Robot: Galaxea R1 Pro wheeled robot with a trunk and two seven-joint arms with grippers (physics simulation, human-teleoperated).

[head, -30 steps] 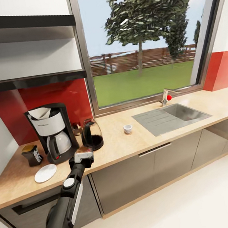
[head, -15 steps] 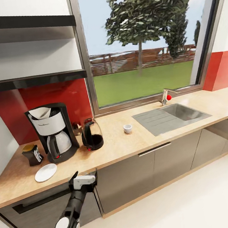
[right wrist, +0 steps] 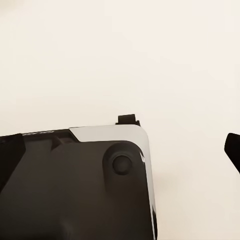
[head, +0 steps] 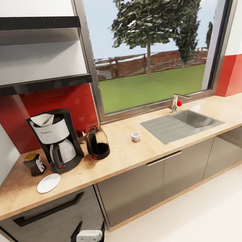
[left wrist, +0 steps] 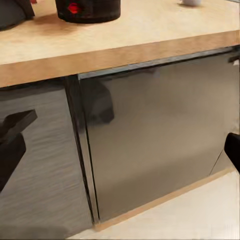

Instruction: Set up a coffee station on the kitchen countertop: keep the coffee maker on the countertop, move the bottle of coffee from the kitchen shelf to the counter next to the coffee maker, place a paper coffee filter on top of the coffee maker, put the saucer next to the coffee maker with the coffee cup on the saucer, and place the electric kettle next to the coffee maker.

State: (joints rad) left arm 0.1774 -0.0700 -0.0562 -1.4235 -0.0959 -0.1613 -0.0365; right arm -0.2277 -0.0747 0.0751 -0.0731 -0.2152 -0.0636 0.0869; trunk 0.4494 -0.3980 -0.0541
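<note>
Most of your coffee station already stands at the left end of the desk. The coffee maker is against the red backsplash with the paper coffee filter sitting in its top. The bottle of coffee is just beside it on the wall side, off the kitchen shelf, and the electric kettle is close on its other side. The saucer lies bare on the desk in front of the machine, near the front edge. What looks unfinished is the coffee cup: it stands by itself between the kettle and the sink, well apart from the saucer, so carrying it onto the saucer is the step left to you. Your left end effector hangs low in front of the grey cabinets, fingers spread wide and holding nothing. Your right end effector points at the pale floor above the robot's dark base; its fingers appear at the frame edges, wide apart and empty.
</note>
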